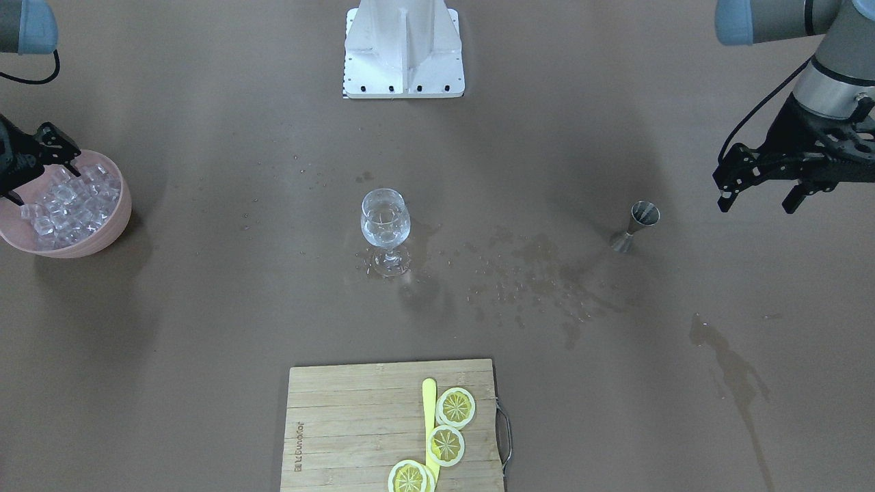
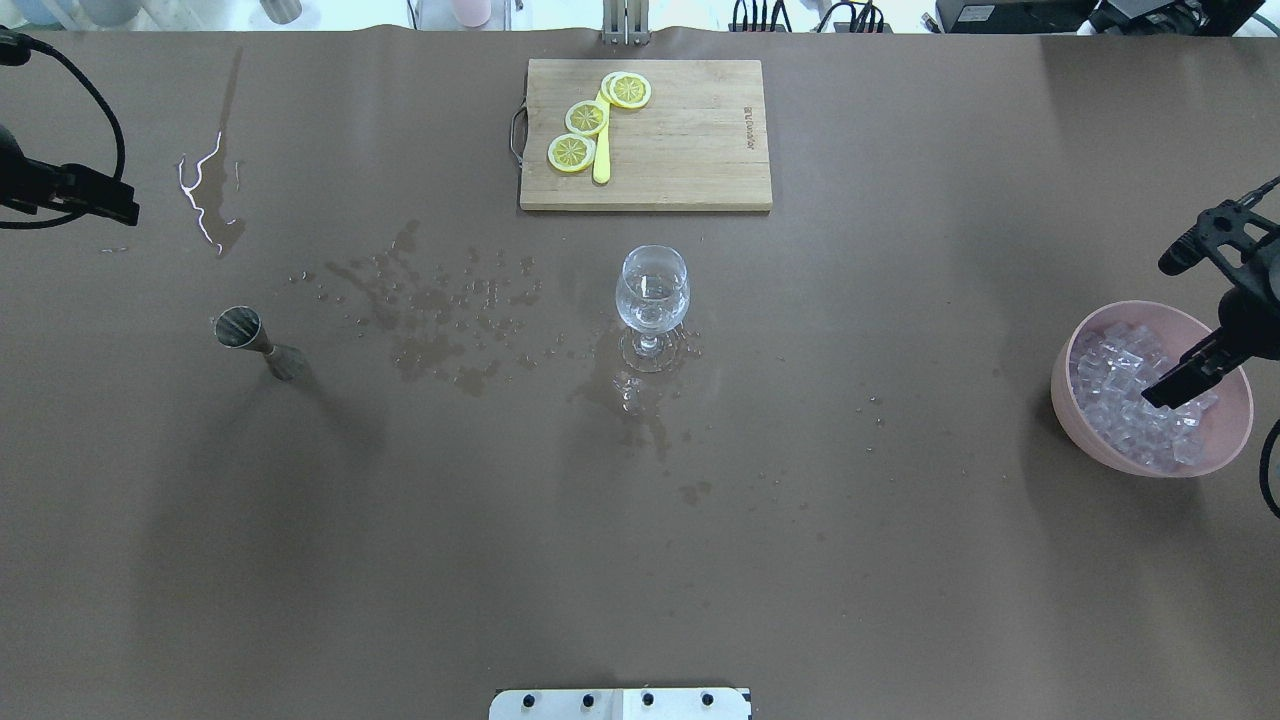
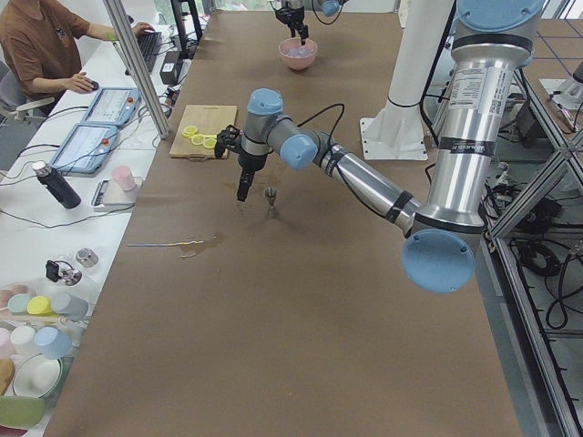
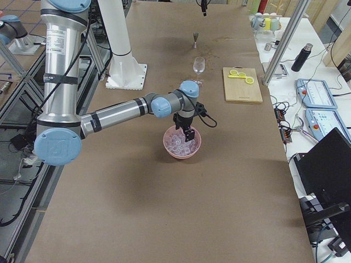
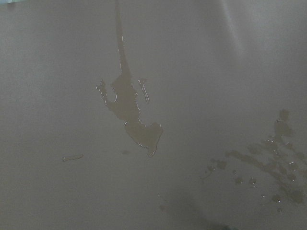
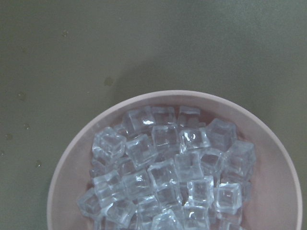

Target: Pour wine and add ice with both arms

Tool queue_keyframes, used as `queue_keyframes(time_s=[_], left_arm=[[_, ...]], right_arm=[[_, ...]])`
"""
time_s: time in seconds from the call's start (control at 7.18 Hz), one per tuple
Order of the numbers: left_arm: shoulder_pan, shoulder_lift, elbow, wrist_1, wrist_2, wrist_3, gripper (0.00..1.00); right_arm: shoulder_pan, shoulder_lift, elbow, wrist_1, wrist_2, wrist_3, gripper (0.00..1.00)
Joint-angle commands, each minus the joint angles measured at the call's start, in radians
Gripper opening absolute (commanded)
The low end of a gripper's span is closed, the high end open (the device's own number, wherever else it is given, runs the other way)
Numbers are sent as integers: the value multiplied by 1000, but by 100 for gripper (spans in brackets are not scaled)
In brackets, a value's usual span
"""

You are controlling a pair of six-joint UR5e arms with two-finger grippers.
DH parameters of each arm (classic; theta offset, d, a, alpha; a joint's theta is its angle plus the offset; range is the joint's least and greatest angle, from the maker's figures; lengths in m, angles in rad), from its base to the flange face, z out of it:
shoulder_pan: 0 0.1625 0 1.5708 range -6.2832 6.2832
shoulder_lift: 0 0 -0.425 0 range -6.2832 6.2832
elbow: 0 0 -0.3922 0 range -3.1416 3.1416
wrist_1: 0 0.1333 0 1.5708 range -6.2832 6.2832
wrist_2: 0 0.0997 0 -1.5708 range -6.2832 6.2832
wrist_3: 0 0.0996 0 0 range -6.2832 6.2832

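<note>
The right fingers [image 1: 65,158] gape empty over the ice [image 6: 163,167] — a slick cube may squirt out; left fingers [image 1: 728,188] hang open, empty.

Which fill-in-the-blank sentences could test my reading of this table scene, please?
1. The ice lies heaped in a ___ bowl.
2. The right tool hangs above that bowl, and its jaws are ___.
3. The lemon slices lie on a wooden ___.
Missing words: pink; open; board.

Left gripper [image 1: 757,203], right gripper [image 1: 43,184]: fingers [image 1: 726,191] spread.
</note>
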Motion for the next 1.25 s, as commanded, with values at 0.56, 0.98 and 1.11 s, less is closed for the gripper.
queue_keyframes(time_s=[0.56,0.98,1.11], left_arm=[[2,-3,6,2,0,0,99],[2,-18,15,3,0,0,99],[2,-18,17,3,0,0,99]], right_arm=[[-56,12,-41,0,-5,-4,79],[-56,9,-54,-2,-19,-9,77],[-56,11,-52,0,-21,-6,75]])
